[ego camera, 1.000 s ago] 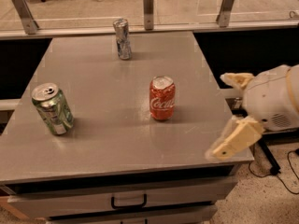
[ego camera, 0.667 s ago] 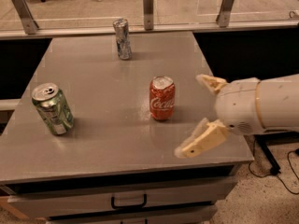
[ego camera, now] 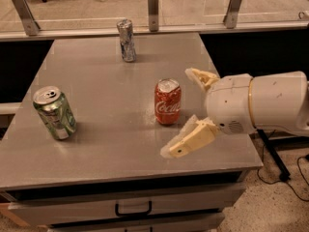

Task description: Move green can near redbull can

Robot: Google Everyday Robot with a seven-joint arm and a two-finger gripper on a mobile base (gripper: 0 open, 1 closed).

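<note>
The green can stands tilted slightly on the left part of the grey table. The redbull can, slim, silver and dented, stands at the table's far middle. My gripper is open and empty, over the table's right side, just right of a red Coca-Cola can. One cream finger points far-left and the other finger points near-left. The gripper is far from the green can.
The red Coca-Cola can stands in the middle of the table between the gripper and the green can. A glass railing with metal posts runs behind the table. A drawer handle shows under the front edge.
The arm has moved left over the table's right side, bringing the open gripper close to the Coca-Cola can. The cans have not moved.
</note>
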